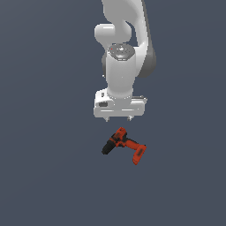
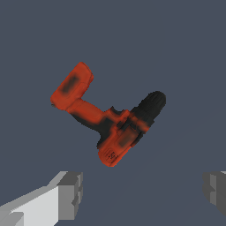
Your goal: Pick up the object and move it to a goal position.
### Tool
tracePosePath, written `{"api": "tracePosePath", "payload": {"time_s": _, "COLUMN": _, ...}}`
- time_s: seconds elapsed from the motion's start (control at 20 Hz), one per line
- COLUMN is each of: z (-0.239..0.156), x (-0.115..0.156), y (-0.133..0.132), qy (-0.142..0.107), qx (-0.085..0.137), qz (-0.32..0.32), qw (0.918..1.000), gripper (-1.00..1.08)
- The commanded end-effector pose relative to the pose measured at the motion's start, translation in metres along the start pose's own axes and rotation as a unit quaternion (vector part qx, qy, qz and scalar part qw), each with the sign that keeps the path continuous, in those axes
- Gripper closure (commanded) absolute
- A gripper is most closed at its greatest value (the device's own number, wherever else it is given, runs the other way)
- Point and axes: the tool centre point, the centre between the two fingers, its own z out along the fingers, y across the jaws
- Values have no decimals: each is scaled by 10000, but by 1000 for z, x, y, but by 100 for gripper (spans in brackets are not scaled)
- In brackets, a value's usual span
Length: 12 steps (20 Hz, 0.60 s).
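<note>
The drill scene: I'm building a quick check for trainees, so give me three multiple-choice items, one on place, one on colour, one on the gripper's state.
1. Where is the drill relative to the gripper in the exterior view?
A. Clamped between the fingers
B. Below the gripper, apart from it
C. Above the arm

2. What colour is the drill's chuck tip?
A. Black
B. White
C. Blue

3. What is the gripper's state?
A. Shut on the drill
B. Shut on nothing
C. Open, holding nothing

Answers:
1. B, a gap shows between the fingertips and the drill in the exterior view.
2. A, the tip is dark against the red-orange body in the wrist view.
3. C, the wrist view shows the fingers wide apart with nothing between them.
</note>
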Motion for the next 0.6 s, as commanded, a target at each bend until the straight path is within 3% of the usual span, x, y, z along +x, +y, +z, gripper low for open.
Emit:
{"api": "tracePosePath", "payload": {"time_s": 0.0, "z": 0, "x": 0, "y": 0, "qy": 0, "qx": 0, "qz": 0, "qw": 10000, "gripper": -100}}
{"api": "tracePosePath", "payload": {"time_s": 0.55, "z": 5, "x": 0, "y": -6, "qy": 9, "qx": 39, "qz": -15, "qw": 10000, "gripper": -100}}
